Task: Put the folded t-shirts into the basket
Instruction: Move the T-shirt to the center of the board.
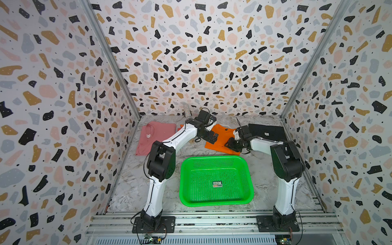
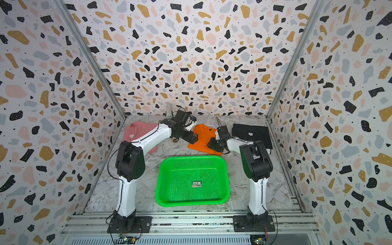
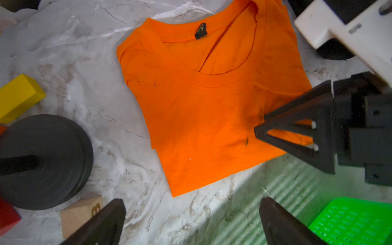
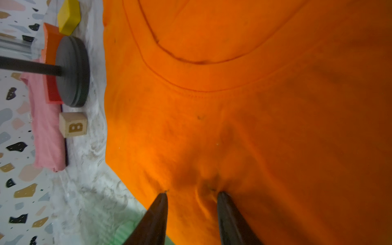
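- Nearest of all, an aluminium rail (image 1: 212,221) runs along the near edge and carries both arm bases. Beyond it lies the marble-patterned table (image 1: 131,191).
- The bright green perforated plastic basket (image 1: 214,158) sits near-centre, beyond and between the arm bases. It is broader left to right, with a small sticker (image 1: 217,184) on its floor.
- Just past the basket's far rim, the orange folded t-shirt (image 1: 215,145) lies flat on the table, nearly square as folded. Its neck-to-hem line runs far to near but slewed. The neck and black label (image 3: 201,30) are at the far end, and the near-right corner is closest to the basket.
- The right claw (image 4: 192,194) bears down on that shirt's near-right part. Its tips (image 4: 162,198) are half drawn together and dug into the cloth, with a pucker of fabric pinched between them.
- The left claw (image 3: 193,202) is spread wide and holds nothing, poised over the table at the orange shirt's left edge.
- The dusty pink folded t-shirt (image 1: 161,129) lies far left, long axis far to near and neck end far, partly hidden by the left arm.
- The black folded t-shirt (image 1: 265,130) lies far right, edges square with the table and white label (image 1: 266,134) up. Which way its neck points I cannot tell.
- Between the pink and orange shirts stand a black disc on a post (image 4: 72,70), a yellow block (image 4: 69,17) and a wooden cube marked B (image 4: 73,125).
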{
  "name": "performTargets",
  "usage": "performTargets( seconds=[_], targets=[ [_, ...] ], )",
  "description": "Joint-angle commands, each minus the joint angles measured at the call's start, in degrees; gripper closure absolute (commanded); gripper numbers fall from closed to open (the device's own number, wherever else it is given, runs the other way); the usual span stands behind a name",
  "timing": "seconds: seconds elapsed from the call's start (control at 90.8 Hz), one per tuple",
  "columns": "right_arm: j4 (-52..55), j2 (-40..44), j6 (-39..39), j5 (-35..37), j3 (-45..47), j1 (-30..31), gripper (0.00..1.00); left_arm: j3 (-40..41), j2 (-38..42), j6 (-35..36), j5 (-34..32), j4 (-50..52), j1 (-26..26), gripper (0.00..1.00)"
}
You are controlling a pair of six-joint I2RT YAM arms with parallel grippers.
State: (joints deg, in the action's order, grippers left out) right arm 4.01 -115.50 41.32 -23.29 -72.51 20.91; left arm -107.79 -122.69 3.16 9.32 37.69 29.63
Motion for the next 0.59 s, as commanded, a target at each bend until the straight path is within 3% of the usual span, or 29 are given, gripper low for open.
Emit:
performTargets(
  seconds=[0.0,0.088,0.297,0.584],
  targets=[
    [-0.56,1.88,5.27,-5.06,1.59,1.59,0.55,-0.22,-0.51,-0.18,-0.5,-0.38,-0.1,0.0],
    [0.36,5.15,2.81,-2.41,1.59,1.4,0.55,-0.17,-1.12,-0.04,-0.62,-0.04,-0.09,0.0],
    [15.45,9.47,-8.43,7.02,-4.55,-3.5,0.51,-0.71,-2.64,0.92,1.37,1.2,-0.1,0.0],
    [19.5,3.05,-10.0,3.69,-10.38,-13.23,0.48,-0.9,-5.11,2.27,0.79,0.86,-0.01,0.0]
  ],
)
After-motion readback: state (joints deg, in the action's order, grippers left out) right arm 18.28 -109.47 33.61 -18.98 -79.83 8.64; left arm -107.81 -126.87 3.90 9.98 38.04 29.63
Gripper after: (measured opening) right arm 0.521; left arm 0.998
